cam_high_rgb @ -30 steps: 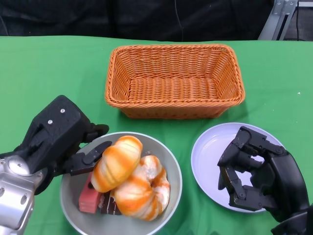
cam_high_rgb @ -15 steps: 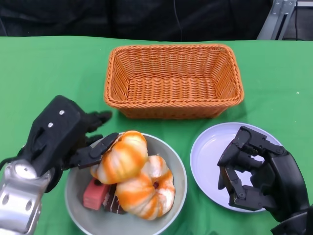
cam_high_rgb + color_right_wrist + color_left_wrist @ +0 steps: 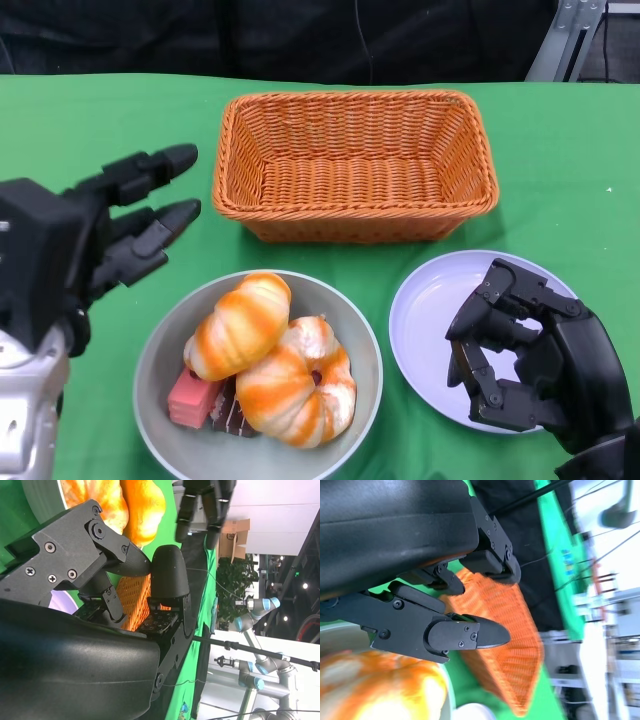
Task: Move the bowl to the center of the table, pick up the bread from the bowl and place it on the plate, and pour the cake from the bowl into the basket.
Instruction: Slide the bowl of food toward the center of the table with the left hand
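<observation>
**Head view: bowl set near centre, bread next**

Head view shows the woven orange wicker basket (image 3: 356, 165) as the largest container, standing at the far middle of the green table (image 3: 560, 150) with nothing in it. Nearer sits the round grey bowl (image 3: 160, 362), holding two orange-striped bread rolls (image 3: 240, 325) stacked over a pink cake slice (image 3: 190, 396) and a darker cake piece (partly hidden beneath the bread). Just right of it lies the pale lavender plate (image 3: 425, 305), bare of food.

The left hand (image 3: 95, 245) hovers left of the bowl, clear of it, fingers spread and holding nothing. The right hand (image 3: 525, 350) rests over the plate's right side, fingers curled inward around nothing.

Judged from this, lifting the bread comes next: take the upper roll from above, grip gently so it does not squash, and avoid dragging the cake out.
</observation>
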